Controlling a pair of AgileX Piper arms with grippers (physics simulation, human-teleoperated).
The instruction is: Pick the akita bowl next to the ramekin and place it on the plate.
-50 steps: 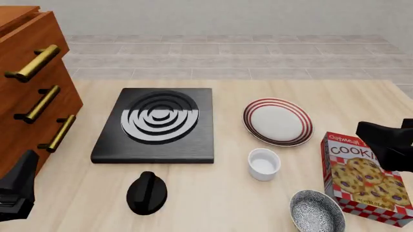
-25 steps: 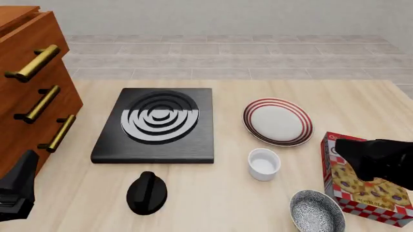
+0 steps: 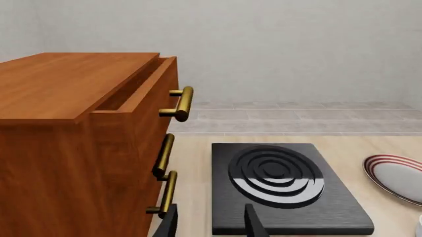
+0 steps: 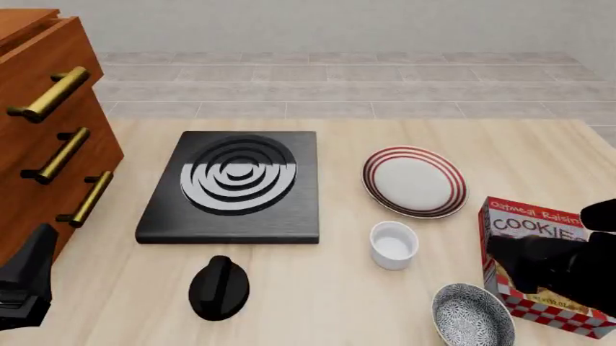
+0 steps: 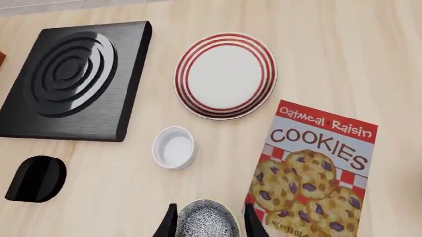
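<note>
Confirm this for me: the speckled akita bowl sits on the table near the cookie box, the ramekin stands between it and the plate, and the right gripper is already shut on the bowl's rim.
Not quite. The right gripper is open, its fingers either side of the akita bowl, as the right wrist view shows. The rest holds: the bowl lies by the cookie box, with the ramekin between it and the plate.

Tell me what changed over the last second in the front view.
The right gripper moved down the picture and leftward over the cookie box, toward the akita bowl, taking hold of nothing yet. The bowl, ramekin, plate, stove burner and left gripper stayed put.
</note>
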